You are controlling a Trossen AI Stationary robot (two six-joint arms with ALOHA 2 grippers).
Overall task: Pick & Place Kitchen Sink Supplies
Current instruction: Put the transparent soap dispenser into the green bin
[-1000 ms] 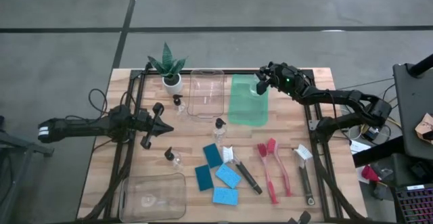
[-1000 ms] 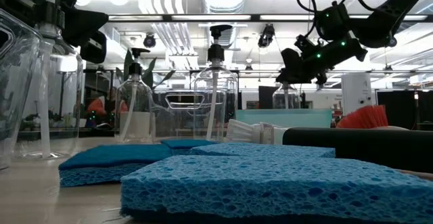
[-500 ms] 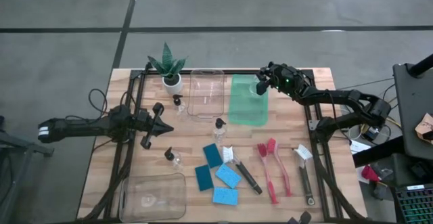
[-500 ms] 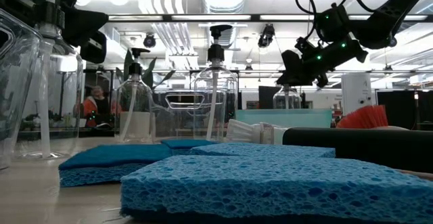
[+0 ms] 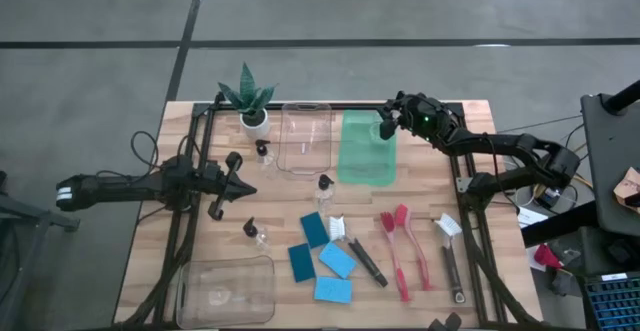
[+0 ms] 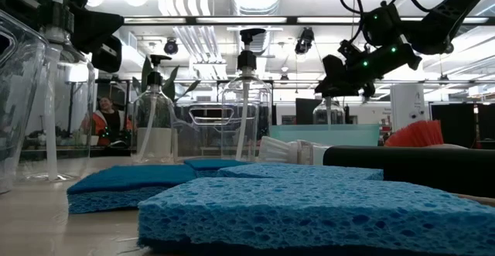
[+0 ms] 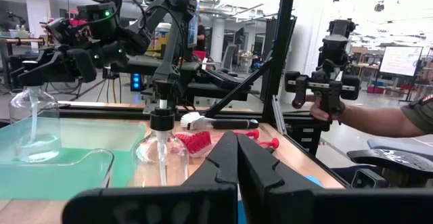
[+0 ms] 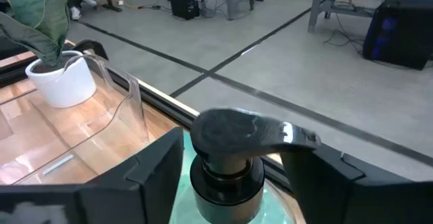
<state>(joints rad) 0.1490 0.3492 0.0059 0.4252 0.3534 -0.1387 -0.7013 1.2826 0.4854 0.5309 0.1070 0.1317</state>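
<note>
A clear bottle with a black pump top stands in the green bin; its base is hidden behind the bin's wall in the low view. My right gripper hovers over it, open, one finger on each side of the neck with a thin gap showing on both sides. My left gripper waits shut above the table's left part. Three more bottles stand upright on the wood. Several blue sponges lie flat near the near edge, with a black brush, two red brushes and another black brush beside them.
A clear bin sits left of the green one, and another clear bin sits at the near left corner. A potted plant stands at the far left. Black frame rails run along both sides of the table. People show in the room behind.
</note>
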